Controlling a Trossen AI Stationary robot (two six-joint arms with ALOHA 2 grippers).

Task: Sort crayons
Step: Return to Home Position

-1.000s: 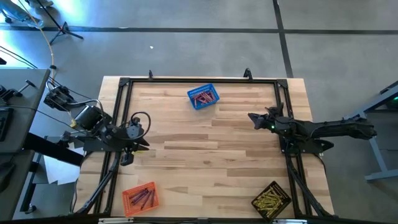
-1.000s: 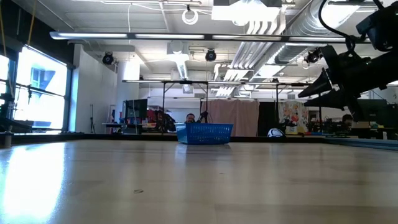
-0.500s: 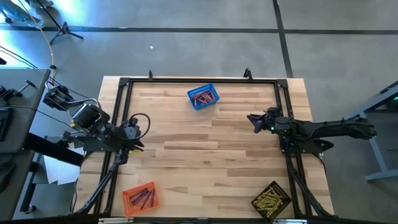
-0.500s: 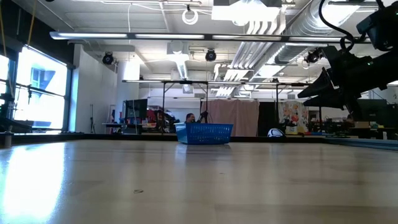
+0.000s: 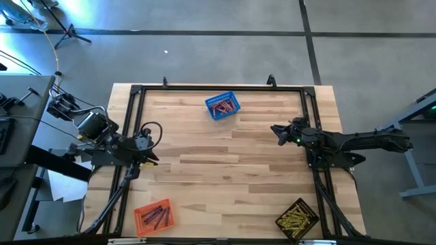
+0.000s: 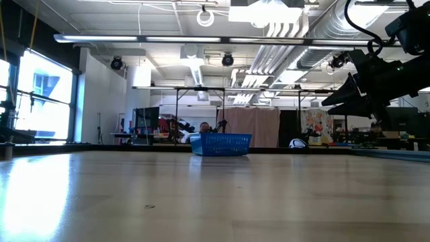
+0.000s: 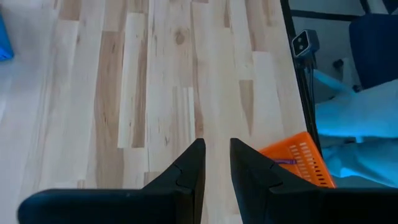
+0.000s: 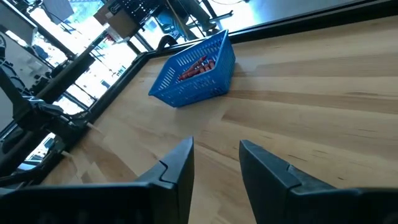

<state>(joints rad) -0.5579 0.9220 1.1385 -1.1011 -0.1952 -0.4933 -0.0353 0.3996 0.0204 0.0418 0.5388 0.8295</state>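
Wood-plank worktop (image 5: 231,177) and baskets sit as they did a second ago; only the left arm has tucked slightly closer to its side rail. Thin red crayons (image 8: 198,67) lie heaped in the blue mesh basket (image 8: 205,87) at the far edge. The orange-purple crayons (image 5: 155,216) fill the orange mesh basket (image 5: 139,221) and the yellow crayons (image 5: 298,218) the black mesh basket (image 5: 280,220), both in the near corners. Over bare boards, the left claw (image 7: 216,143) and right claw (image 8: 216,146) each show a narrow gap between the fingers and grip nothing.

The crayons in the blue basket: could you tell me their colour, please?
The crayons are red, clearest in the right wrist view.
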